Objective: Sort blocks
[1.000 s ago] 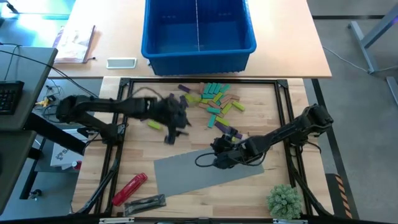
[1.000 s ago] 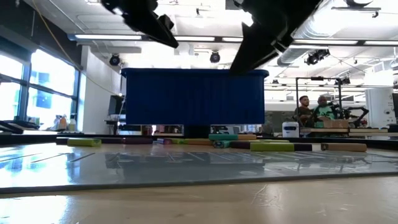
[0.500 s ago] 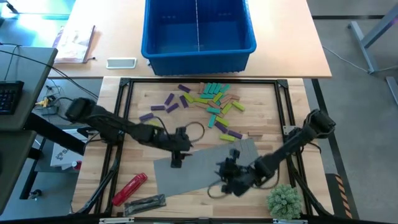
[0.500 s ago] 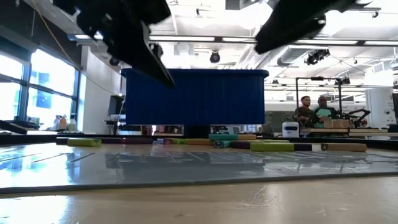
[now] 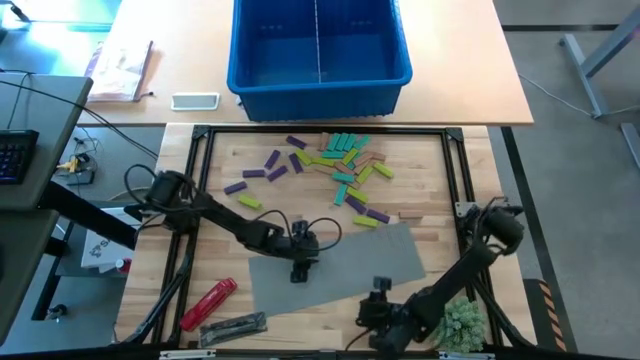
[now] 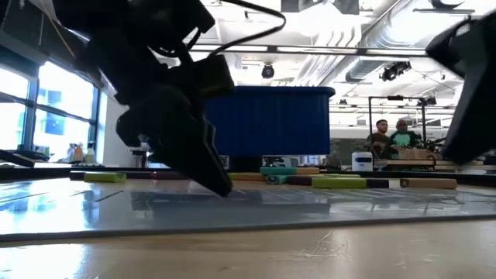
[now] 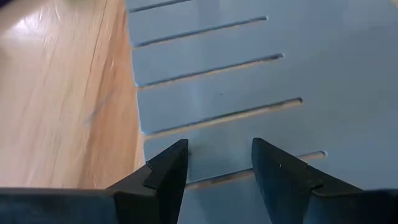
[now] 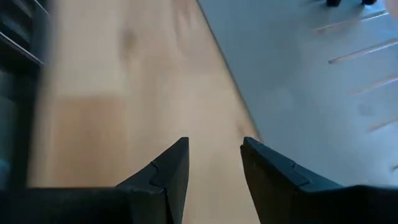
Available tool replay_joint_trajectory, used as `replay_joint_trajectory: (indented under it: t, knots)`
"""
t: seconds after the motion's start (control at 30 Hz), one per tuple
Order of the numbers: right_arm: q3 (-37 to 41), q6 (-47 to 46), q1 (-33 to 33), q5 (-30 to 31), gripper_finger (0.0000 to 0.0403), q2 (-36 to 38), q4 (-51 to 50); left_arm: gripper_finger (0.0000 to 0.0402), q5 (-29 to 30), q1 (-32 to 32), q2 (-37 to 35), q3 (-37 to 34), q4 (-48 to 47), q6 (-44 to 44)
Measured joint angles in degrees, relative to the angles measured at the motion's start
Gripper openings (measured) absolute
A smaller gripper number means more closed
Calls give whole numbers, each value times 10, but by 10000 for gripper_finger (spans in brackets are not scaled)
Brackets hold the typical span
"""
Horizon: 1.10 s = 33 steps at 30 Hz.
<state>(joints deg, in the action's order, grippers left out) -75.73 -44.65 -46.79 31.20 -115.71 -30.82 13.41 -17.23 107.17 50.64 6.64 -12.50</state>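
Left gripper (image 5: 301,268) sits low over the grey mat (image 5: 380,262) near its far edge, fingers (image 7: 166,174) spread with nothing between them. Right gripper (image 5: 378,318) hangs over bare wood just past the mat's 6 o'clock edge, fingers (image 8: 169,169) likewise parted and empty. Blocks (image 5: 340,165) lie scattered on the table at 12 o'clock from the mat, just short of the blue bin (image 5: 319,78).

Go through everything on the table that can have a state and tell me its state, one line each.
Left gripper: open, empty, low over the flat grey slotted mat.
Right gripper: open, empty, at the mat's near edge.
Deep blue plastic bin: empty, upright.
Small coloured blocks: unsorted, scattered on the wooden table.
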Motion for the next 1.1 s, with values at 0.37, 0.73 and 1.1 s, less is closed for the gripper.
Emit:
replay_joint_trajectory:
  t: [0.37,0.73,1.1]
  knots:
    - [-37,113,18,20,133,-51,-105,158,-40,-7,-25,5,-19,23]
    - [-37,181,28,31,133,-51,-115,158,9,65,-63,13,26,128]
    - [1,197,31,48,133,-48,-106,158,-42,86,95,18,109,92]
